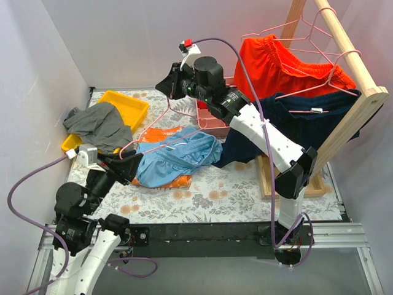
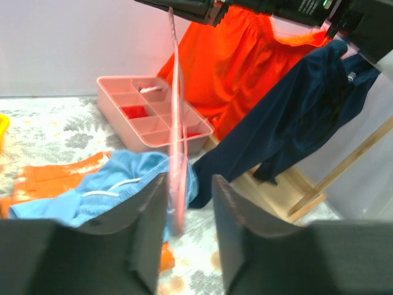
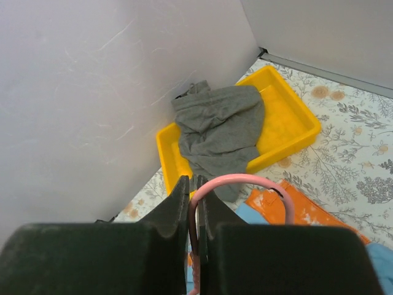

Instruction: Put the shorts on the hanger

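sky-blue shorts (image 1: 178, 157) are recorded lying crumpled on the table (image 1: 245, 190), partly over an orange cloth (image 1: 161, 134). the pink hanger (image 2: 177, 123) is held tilted above them. its hook is clenched by the right gripper (image 3: 194, 187) at 12 o'clock of the shorts. at 9 o'clock, the left gripper (image 2: 188, 181) is parted around the lower wire.

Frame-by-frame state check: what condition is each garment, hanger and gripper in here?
shorts: lying bunched, not hung.
hanger: tilted over the shorts, hook uppermost.
right gripper: shut on the hanger's hook.
left gripper: open around the hanger's wire.
red-orange shorts: hanging from the rail.
navy garment: hanging from the rail.
grey garment: draped over the yellow tray.
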